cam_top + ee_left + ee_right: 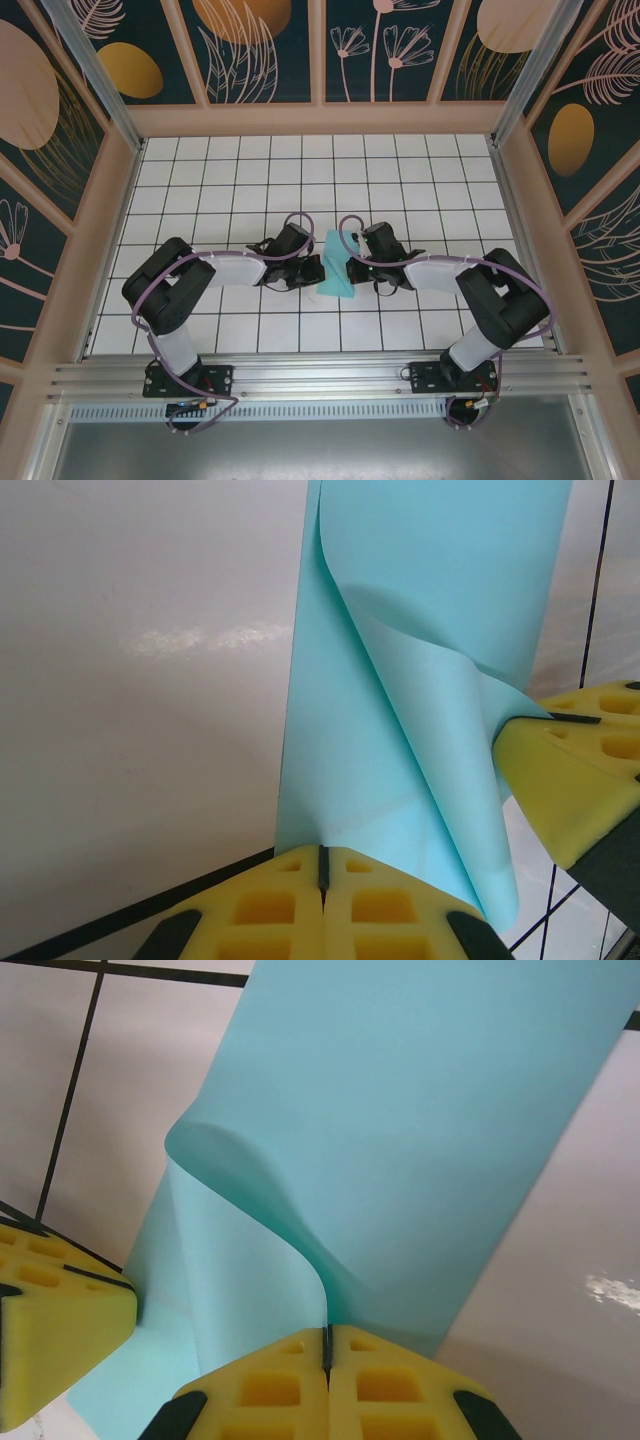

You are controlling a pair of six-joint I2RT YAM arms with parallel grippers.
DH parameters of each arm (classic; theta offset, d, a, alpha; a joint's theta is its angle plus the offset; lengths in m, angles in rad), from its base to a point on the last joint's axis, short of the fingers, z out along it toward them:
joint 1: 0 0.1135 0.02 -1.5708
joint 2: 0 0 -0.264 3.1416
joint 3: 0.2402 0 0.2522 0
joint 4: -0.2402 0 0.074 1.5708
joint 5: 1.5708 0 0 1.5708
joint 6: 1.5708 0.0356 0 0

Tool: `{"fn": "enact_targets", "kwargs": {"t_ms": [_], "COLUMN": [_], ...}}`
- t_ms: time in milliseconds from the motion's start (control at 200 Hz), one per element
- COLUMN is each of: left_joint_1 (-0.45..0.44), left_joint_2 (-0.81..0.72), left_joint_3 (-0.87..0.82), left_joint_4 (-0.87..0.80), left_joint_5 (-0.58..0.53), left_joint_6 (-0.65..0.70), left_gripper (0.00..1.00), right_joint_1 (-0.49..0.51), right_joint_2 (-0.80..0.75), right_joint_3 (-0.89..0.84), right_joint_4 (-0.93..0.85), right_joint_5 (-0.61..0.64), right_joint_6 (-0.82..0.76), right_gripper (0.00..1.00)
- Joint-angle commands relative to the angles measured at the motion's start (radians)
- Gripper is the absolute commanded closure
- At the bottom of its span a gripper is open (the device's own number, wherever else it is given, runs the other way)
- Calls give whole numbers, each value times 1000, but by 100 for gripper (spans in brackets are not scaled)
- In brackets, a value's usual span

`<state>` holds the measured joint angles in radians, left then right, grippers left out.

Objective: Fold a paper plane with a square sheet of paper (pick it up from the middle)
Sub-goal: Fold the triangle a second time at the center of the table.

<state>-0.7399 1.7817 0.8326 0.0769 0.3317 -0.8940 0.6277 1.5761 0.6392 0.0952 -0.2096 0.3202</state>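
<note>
The square sheet of paper [336, 276], light cyan, lies on the tiled table between my two grippers, partly folded over itself. In the left wrist view the sheet [430, 600] runs away from me, one flap curling up to the right. My left gripper [322, 865] is shut, its tips resting on the sheet's near edge; the paper seems to be pinched between them. My right gripper [325, 1345] is shut on the edge of the raised flap [250, 1260], which curves up into its jaws. From above, the left gripper [316, 272] and right gripper [352, 268] face each other across the sheet.
The white gridded table [300, 170] is walled by a wooden frame with patterned panels. The right gripper's yellow finger [570, 770] shows at the flap in the left wrist view. The left gripper's yellow finger [60, 1305] touches the sheet's edge in the right wrist view.
</note>
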Motion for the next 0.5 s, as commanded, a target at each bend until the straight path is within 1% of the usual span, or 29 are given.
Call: {"fn": "enact_targets", "kwargs": {"t_ms": [0,265,400,490], "left_joint_1": [0,-1,-1,0], "left_joint_2": [32,26,7,-27], "left_joint_3": [10,13,21,38], "left_joint_4": [-67,-59,-51,-53], "left_joint_5": [-40,-34,-42,-59], "left_joint_6": [18,20,16,11], "left_gripper": [96,94,91,87], "right_joint_1": [-7,-7,-7,-7], "right_joint_2": [24,51,55,59], "right_joint_3": [19,22,20,24], "right_joint_4": [-18,-22,-27,-35], "right_joint_5": [13,12,13,16], "right_joint_6": [2,6,6,5], "right_gripper": [99,99,99,99]}}
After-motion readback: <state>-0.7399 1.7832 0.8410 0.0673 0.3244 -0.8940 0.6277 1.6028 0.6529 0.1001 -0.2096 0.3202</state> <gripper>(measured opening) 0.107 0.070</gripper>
